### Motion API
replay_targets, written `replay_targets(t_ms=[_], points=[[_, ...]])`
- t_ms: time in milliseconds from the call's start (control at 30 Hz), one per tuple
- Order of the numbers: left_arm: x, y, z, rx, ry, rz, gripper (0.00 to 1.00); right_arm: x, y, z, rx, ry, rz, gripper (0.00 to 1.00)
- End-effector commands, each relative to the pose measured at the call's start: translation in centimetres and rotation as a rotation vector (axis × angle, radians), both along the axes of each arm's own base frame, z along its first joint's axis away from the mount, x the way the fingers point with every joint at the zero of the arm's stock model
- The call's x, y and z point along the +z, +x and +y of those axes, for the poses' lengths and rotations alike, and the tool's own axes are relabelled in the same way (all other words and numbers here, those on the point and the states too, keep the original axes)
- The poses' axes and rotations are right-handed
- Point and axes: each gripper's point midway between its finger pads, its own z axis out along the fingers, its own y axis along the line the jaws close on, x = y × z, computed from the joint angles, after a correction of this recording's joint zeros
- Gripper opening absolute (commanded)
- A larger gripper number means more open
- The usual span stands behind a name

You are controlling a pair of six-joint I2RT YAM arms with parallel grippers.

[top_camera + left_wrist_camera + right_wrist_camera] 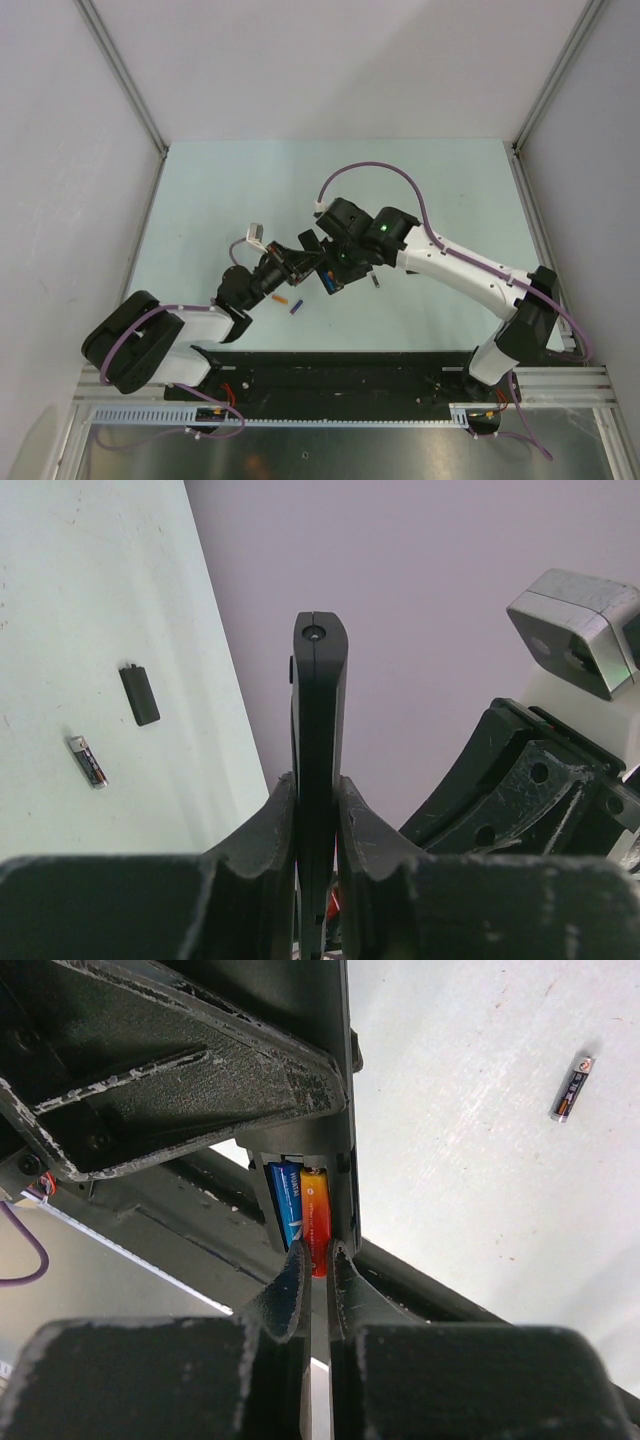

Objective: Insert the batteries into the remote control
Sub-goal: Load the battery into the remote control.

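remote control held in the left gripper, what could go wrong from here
1. The left gripper holds the remote control in a narrow pinch with much of it jutting out; pressing could twist or slip it.
2. The right gripper presses its closed tips against the end of the orange battery beside the blue battery; it may seat crooked or pop out when the tips lift.

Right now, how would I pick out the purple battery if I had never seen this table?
On the pale green table, find the centre, where the left arm and right arm meet. Just nearer the bases lie two tiny loose cylinders; the purple battery is the right-hand one, slightly nearer the bases than its orange neighbour.
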Motion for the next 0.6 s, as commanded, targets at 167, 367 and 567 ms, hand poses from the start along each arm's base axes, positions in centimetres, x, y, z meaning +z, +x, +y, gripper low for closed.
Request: replay_targets(t_ms=[167,367,567], points=[[5.92,-2.44,0.13,-0.072,-0.187,-0.108,0.0,0.2,1.62,-0.01,-0.025,-0.019,-0.047,0.1],[6.12,-2.28,0.15,-0.067,-0.198,-0.101,0.0,0.13,1.48,-0.42,-0.027,-0.032,-0.045,0.18],[5.91,-2.15,0.18,-0.062,-0.193,-0.098,0.0,0.25,1.47,-0.73,-0.03,-0.04,-0.047,0.24]])
